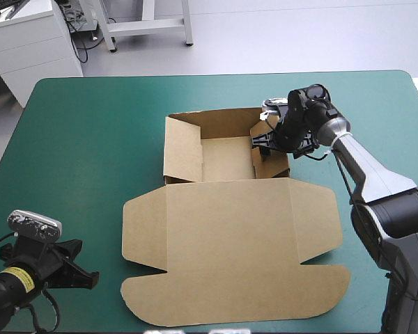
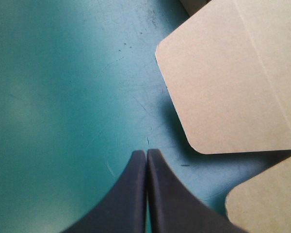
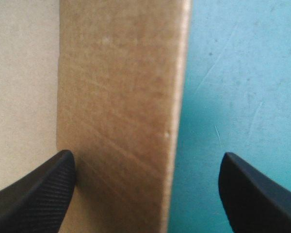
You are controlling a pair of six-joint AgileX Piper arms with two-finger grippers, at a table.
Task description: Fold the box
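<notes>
- Left pincer (image 2: 146, 151), black fingers clenched on nothing, sits low over the teal-green counter (image 1: 76, 153); rounded flaps of the flat-lidded brown cardboard box (image 1: 230, 250) lie just ahead of it.
- Right pincer (image 3: 145, 160) is released, straddling the box's raised wall.
- Yellow label (image 1: 17, 280) on the left arm: writing unreadable.

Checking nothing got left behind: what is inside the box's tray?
Only bare brown floor shows inside the box, plus one finger of the right hand straddling its right wall. Floor beneath that hand is covered.
</notes>
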